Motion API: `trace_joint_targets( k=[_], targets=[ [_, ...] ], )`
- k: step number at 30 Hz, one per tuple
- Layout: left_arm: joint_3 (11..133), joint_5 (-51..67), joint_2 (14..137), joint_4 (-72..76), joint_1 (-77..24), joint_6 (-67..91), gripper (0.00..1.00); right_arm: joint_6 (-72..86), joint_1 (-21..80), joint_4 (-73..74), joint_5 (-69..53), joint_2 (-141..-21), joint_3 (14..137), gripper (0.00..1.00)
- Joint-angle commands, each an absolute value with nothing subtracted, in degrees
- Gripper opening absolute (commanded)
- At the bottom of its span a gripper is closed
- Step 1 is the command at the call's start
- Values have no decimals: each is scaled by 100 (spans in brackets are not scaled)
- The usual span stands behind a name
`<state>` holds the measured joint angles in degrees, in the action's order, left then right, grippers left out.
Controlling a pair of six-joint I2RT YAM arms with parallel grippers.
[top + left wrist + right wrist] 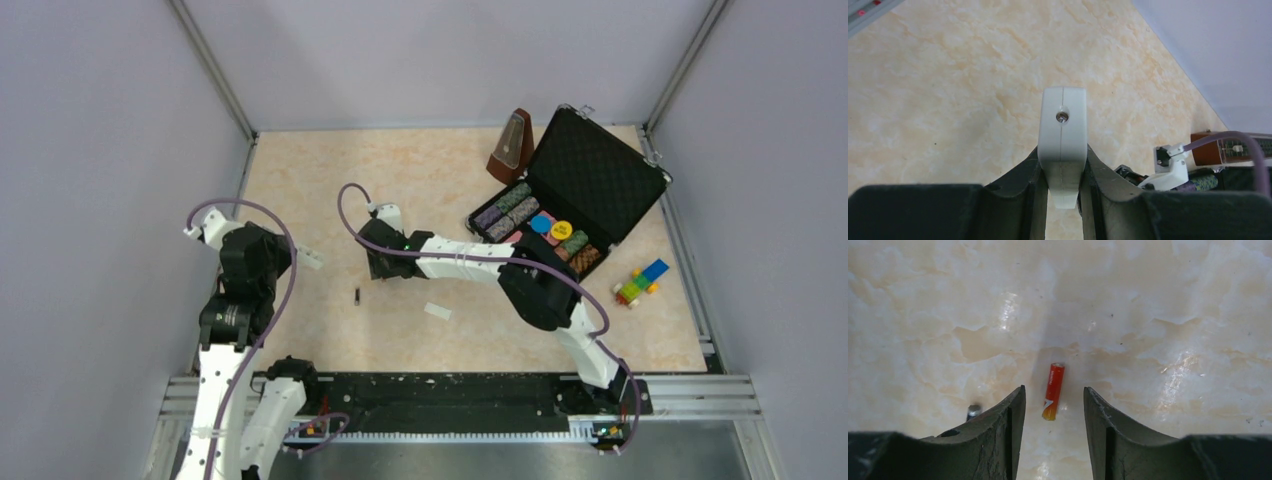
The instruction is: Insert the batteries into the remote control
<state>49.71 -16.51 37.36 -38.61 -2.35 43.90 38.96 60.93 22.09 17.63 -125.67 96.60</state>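
The remote control [1063,135] has its lower end visible between fingers [1015,192] at bottom centre, and the red battery [1053,391] bears unreadably small print.

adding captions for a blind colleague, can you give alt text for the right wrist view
A small red battery lies on the pale marbled table, untouched, framed by the gap between the open dark fingers of the right hand. A small dark object peeks out beside one finger.
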Motion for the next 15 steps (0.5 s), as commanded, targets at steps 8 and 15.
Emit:
trace_joint_targets(
  k=[8, 15],
  targets=[
    [4977, -2440, 3438, -4053, -211, 4751, 0, 3587, 6320, 3064, 2737, -13241, 10413, 34],
    [4940, -2813, 3198, -4213, -211, 4902, 0, 3415, 6411, 3352, 2859, -13328, 10471, 27]
  ],
)
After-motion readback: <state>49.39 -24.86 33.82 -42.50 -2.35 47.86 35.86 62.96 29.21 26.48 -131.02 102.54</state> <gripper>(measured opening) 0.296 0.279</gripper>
